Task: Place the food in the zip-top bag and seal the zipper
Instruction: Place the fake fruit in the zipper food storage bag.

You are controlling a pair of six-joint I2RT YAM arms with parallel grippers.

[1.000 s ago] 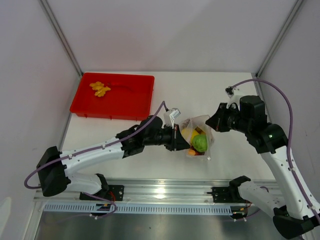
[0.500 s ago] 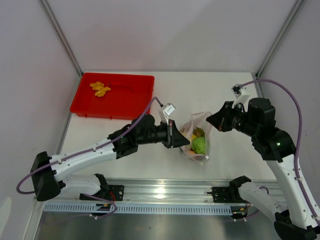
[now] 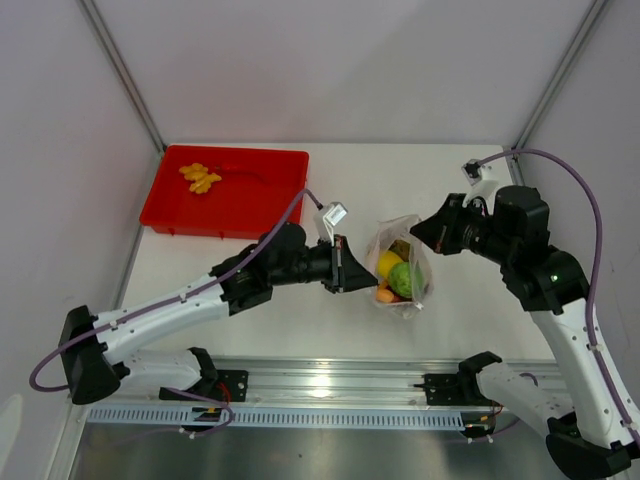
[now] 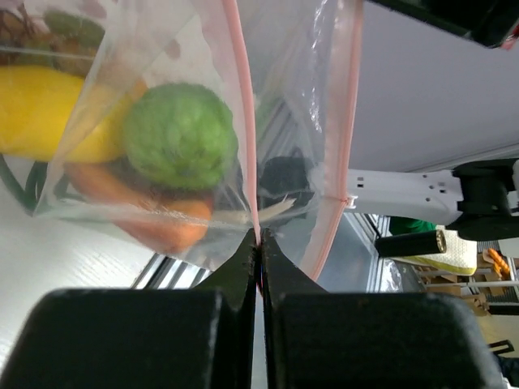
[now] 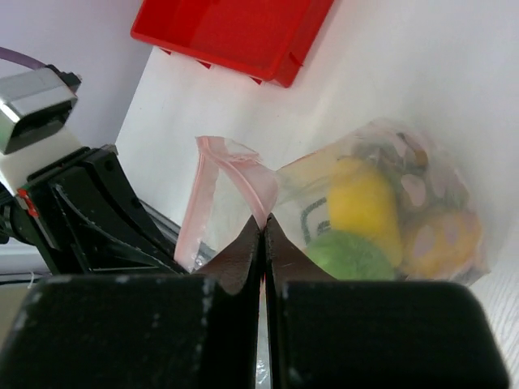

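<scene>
The zip-top bag (image 3: 403, 272) hangs just above the table between my two grippers, with a yellow lemon (image 3: 388, 263), a green cabbage (image 3: 403, 279) and orange pieces (image 3: 385, 295) of the food inside. My left gripper (image 3: 348, 266) is shut on one pink zipper (image 4: 240, 105) strip; its fingertips pinch the strip at the left gripper (image 4: 259, 240). A second pink strip (image 4: 345, 121) stands apart from the first. My right gripper (image 3: 418, 232) is shut on the folded pink corner (image 5: 243, 174), seen at the right gripper (image 5: 263, 220). The cabbage (image 4: 180, 135) presses against the film.
A red tray (image 3: 250, 205) sits at the back left with a small yellow food piece (image 3: 200, 177) in it. The tray (image 5: 235, 32) also shows beyond the bag in the right wrist view. Cage posts stand at both back corners.
Both grippers kept their pinch. Both grippers rose a little, and the bag swung and turned between them.
</scene>
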